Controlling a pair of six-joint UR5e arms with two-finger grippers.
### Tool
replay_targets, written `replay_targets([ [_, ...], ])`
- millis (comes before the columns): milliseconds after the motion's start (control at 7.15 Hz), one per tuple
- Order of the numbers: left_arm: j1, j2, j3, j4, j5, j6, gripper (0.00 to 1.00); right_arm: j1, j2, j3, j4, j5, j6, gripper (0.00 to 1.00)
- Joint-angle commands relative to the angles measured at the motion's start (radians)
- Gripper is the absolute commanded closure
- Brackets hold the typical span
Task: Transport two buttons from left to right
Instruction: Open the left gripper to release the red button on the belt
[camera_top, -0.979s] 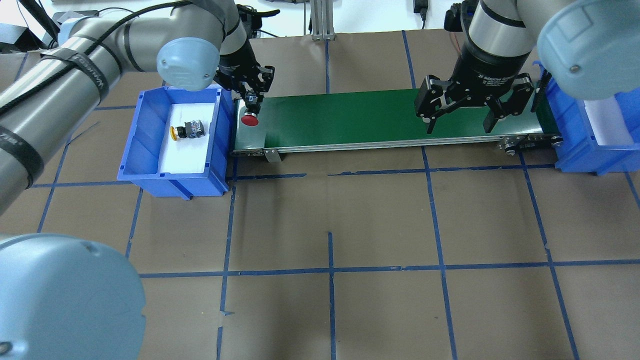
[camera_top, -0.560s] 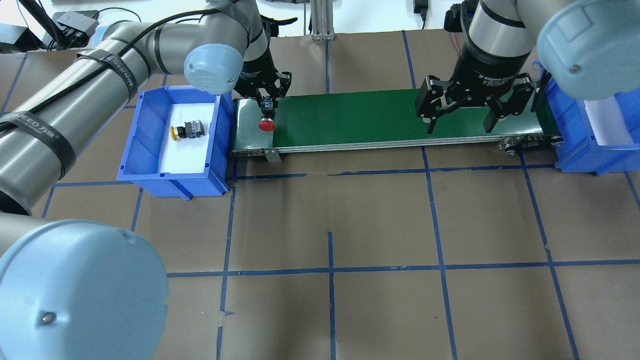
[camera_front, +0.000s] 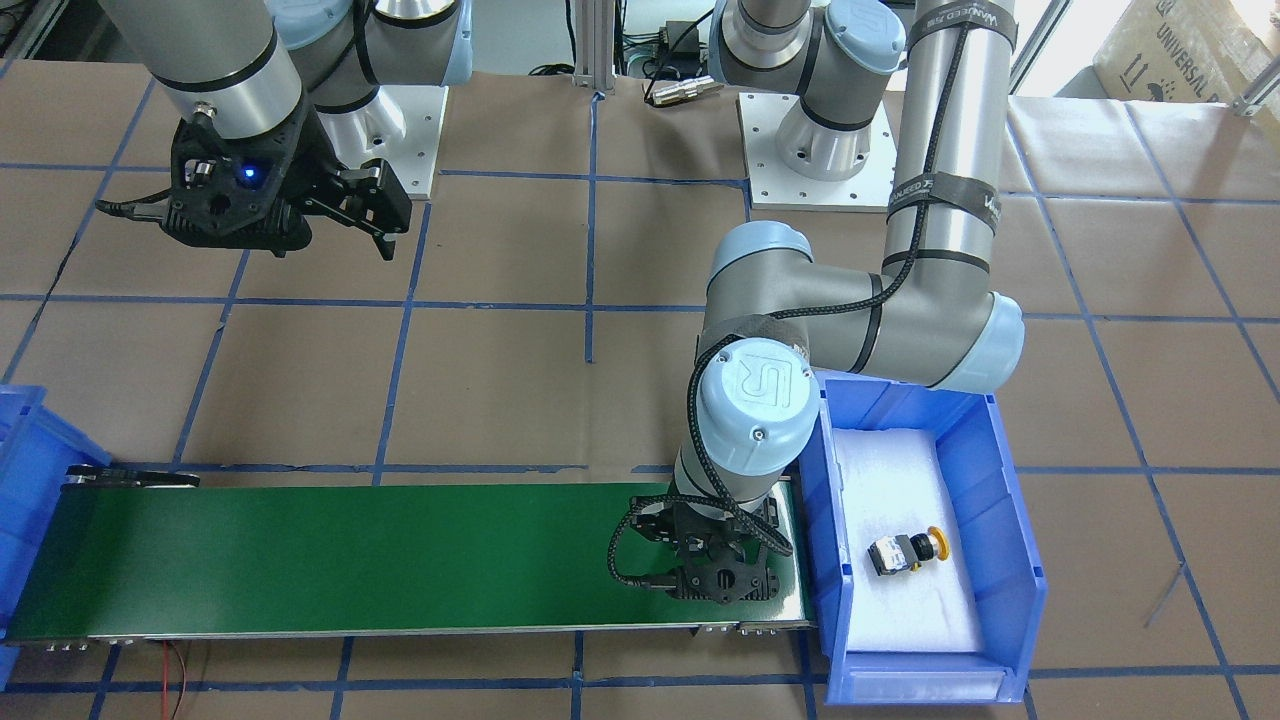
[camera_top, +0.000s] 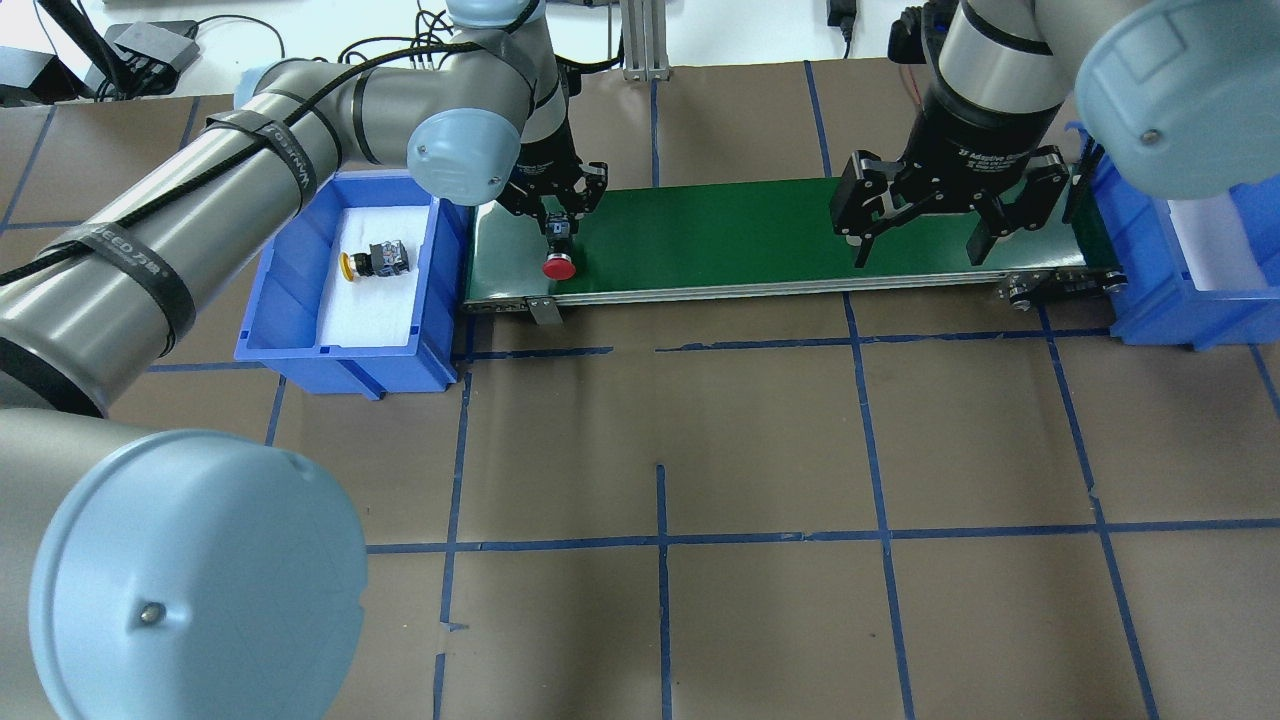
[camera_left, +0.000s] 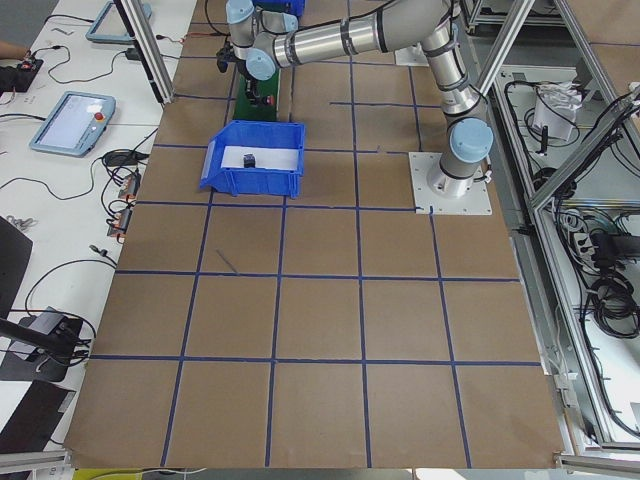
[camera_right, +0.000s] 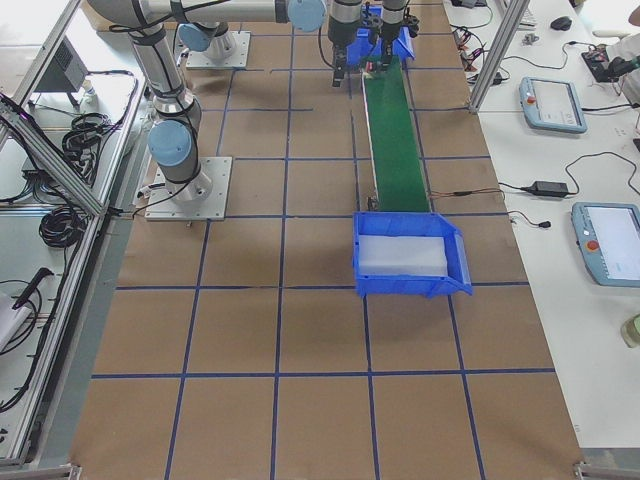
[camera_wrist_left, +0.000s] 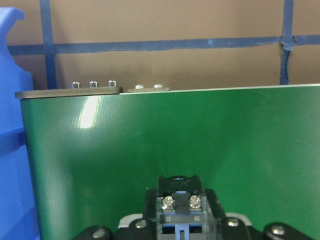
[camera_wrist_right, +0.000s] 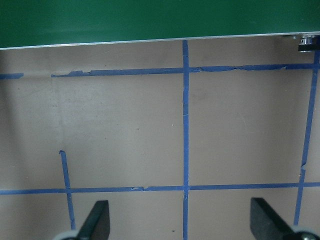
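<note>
Yellow button (camera_top: 372, 260) is lying on white foam in the blue bin (camera_top: 290, 300) at upper left. Red button (camera_top: 558, 266) is held sideways over the green belt (camera_top: 700, 240), with the left end effector (camera_top: 560, 226) clamping its block. Right end effector (camera_top: 918, 240), lettered "2F Adaptive", is gaping wide, empty.

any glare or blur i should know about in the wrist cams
Left wrist view: a pale glare patch on the green belt, far left; the red button close up is sharp. Right wrist view: no glare, the right gripper looks slightly soft.
</note>
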Motion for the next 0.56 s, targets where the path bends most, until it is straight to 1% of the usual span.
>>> replay_targets([
  [0, -0.01, -0.005, 0.009, 0.004, 0.002, -0.021, 0.49, 0.001, -0.001, 0.0, 0.0, 0.0, 0.0, 0.0],
  [140, -0.01, -0.002, 0.009, 0.002, 0.002, -0.013, 0.05, -0.001, 0.001, 0.0, 0.0, 0.0, 0.0, 0.0],
  [280, -0.01, 0.021, 0.009, 0.001, -0.001, -0.007, 0.01, 0.001, 0.001, 0.0, 0.0, 0.0, 0.0, 0.0],
  [420, -0.01, 0.049, -0.002, -0.012, -0.001, 0.004, 0.01, -0.001, 0.001, 0.0, 0.0, 0.0, -0.001, 0.0],
])
